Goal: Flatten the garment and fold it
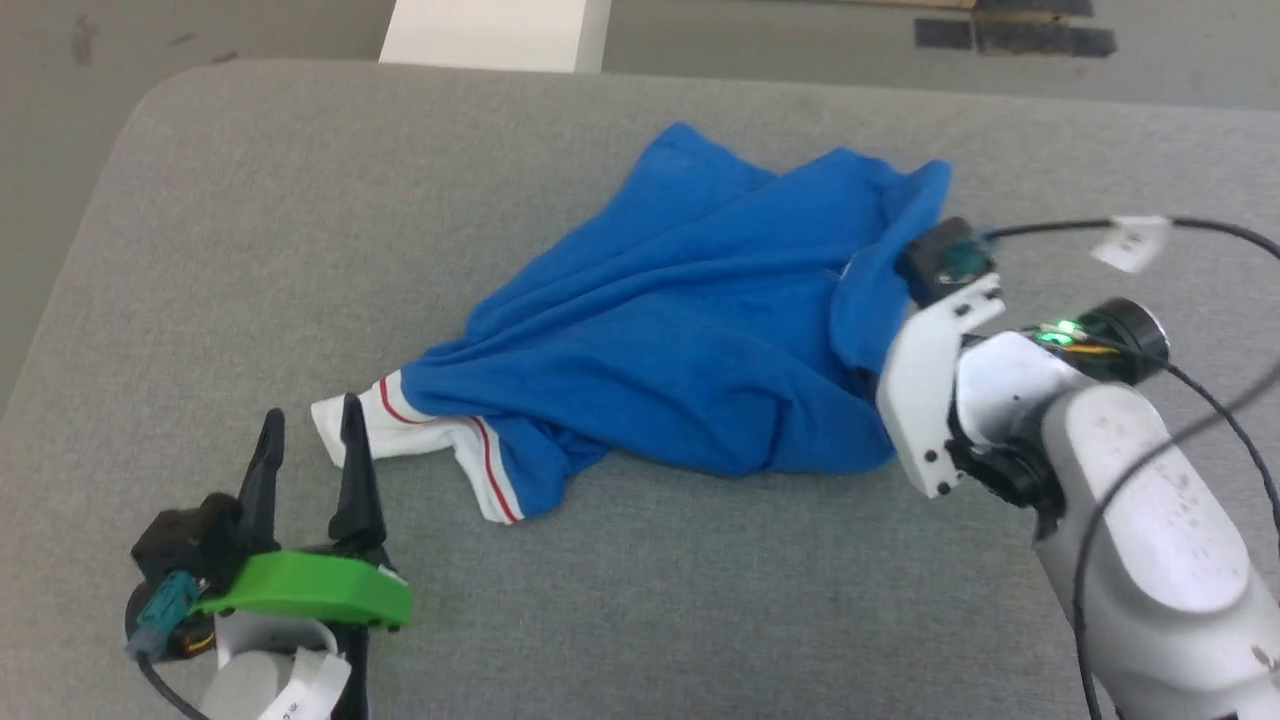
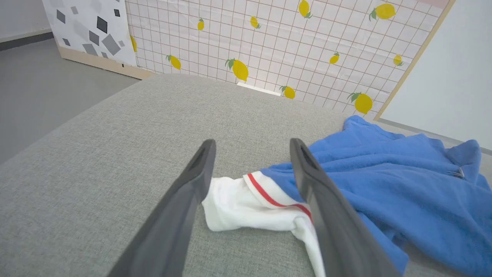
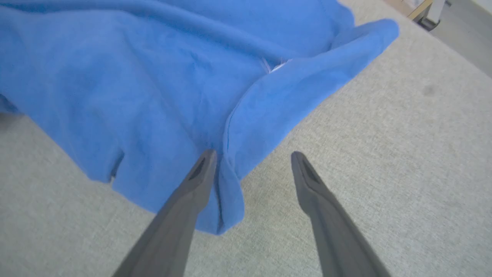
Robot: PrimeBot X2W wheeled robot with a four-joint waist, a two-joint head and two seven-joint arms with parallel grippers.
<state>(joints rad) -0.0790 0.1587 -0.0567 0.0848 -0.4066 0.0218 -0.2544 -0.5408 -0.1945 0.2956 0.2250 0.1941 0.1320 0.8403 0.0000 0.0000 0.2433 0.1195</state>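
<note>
- The left gripper is hovering at 7 o'clock in the head view, its fingers standing apart and gripping nothing; the white, red-striped sleeve is lying beyond them.
- The garment is lying crumpled on the grey cushion, its long axis running from the sleeve at 8 o'clock to the bunched blue body at 2 o'clock.
- The right gripper is spreading wide at the garment's 3 o'clock edge, one finger hovering above a blue fold and the other over bare cushion.
</note>
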